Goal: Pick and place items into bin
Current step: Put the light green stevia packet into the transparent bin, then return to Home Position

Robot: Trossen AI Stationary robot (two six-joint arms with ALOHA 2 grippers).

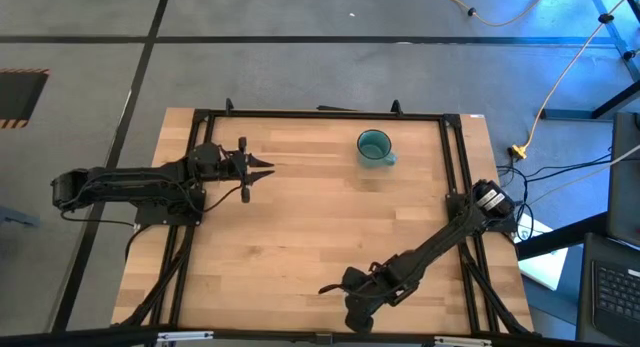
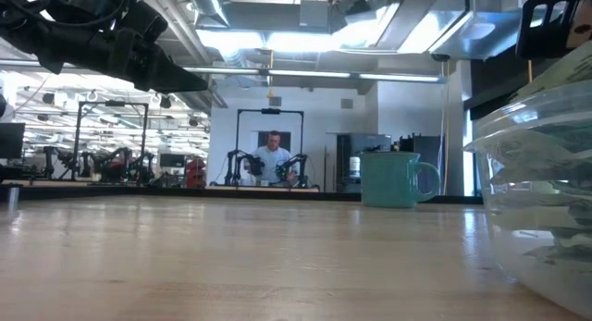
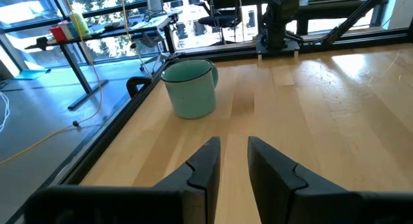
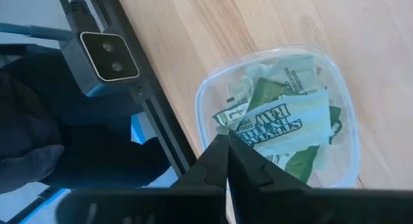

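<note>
In the right wrist view we see the clear plastic bin [image 4: 277, 114] at centre right of the frame, on the wooden table [image 4: 361, 30], holding a heap of pale green and white packets [image 4: 284, 117] — the topmost lies flat with its printed side up. The right gripper [image 4: 227, 141] hangs directly over the bin's near rim with its two dark fingers [image 4: 213, 161] pressed together; their tips meet at the corner of that top packet, and we cannot tell whether the corner is pinched or only touched.

In the high view this gripper [image 1: 330, 286] sits at the lower middle of the frame, near the table's bottom edge, and the arm hides the bin beneath it. The low view shows the bin's ribbed clear wall [image 2: 536, 182] filling the right edge of the frame, with packets visible through it.

The left gripper [image 1: 268, 168] is at the upper left of the high view, over bare wood — well apart from the bin. In the left wrist view its fingers [image 3: 205, 169] stand slightly parted with a narrow gap between them, and nothing is between them.

A teal mug [image 1: 375, 148] stands at the upper middle of the table in the high view, handle to the right. Beyond the table, at the centre of the low view, a person [image 2: 272, 162] sits at another pair of arms.
</note>
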